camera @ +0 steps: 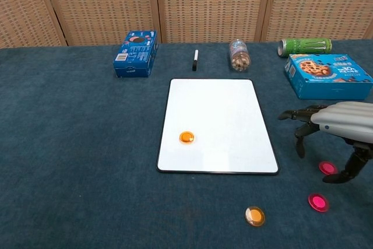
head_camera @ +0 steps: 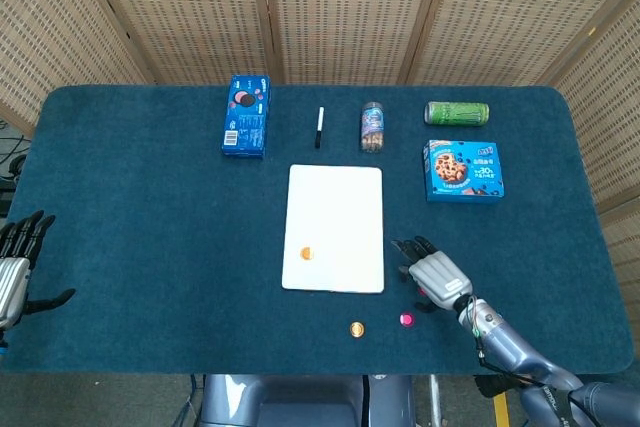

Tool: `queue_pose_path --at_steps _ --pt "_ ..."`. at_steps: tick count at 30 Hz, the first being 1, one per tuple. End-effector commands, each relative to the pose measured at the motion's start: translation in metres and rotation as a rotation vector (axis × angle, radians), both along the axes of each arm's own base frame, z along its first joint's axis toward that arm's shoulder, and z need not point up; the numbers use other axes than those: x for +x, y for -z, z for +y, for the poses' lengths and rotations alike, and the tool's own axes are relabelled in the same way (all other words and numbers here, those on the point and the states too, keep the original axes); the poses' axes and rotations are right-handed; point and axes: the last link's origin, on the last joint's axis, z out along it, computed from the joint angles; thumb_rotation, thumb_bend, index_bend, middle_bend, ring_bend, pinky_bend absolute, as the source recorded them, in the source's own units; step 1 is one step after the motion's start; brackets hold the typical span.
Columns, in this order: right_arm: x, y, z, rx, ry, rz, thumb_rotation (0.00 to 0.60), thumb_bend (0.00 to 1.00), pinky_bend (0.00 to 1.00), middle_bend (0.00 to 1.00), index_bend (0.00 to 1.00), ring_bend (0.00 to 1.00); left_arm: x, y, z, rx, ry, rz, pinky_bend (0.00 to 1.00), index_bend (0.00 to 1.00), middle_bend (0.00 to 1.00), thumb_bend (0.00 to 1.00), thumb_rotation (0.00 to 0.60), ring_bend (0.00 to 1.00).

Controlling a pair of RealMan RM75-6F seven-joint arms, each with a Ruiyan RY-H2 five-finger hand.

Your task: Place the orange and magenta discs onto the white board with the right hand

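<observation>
**Right hand positioning over magenta disc**

The right hand (camera: 341, 122) is hovering open, fingers spread and curved downward, holding nothing, just above the upper flat round magenta disc (camera: 327, 168). The left hand (head_camera: 12, 267) is resting open at the table edge. The white rectangular board (camera: 215, 115) is carrying one small orange disc (camera: 186, 137). A second magenta disc (camera: 317, 202) and a second orange disc (camera: 254, 216) are lying on the cloth nearby. The discs are probably light, rigid and thin; pinch at opposite rim edges.

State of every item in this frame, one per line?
White board: flat, holds one orange disc.
Second orange disc: off board.
Two magenta discs: off board.
Right hand: open, over upper magenta disc.
Left hand: open, idle.
Can: lying sideways.
</observation>
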Motion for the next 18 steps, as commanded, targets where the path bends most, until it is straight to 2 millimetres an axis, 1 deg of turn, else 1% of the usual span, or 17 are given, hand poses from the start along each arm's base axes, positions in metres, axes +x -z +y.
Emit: queue_pose_path --at_steps 1,18 --pt "-0.002 0.001 -0.001 -0.002 0.007 0.005 0.6 0.26 0.0 0.0 0.42 0.0 0.0 0.0 0.0 0.0 -0.001 0.0 0.0 0.0 0.0 0.0 0.6 0.0" --pt "-0.023 0.003 -0.008 -0.001 0.056 0.05 0.6 0.26 0.0 0.0 0.42 0.0 0.0 0.002 0.001 -0.003 -0.003 0.005 0.0 0.0 0.0 0.0 0.6 0.0"
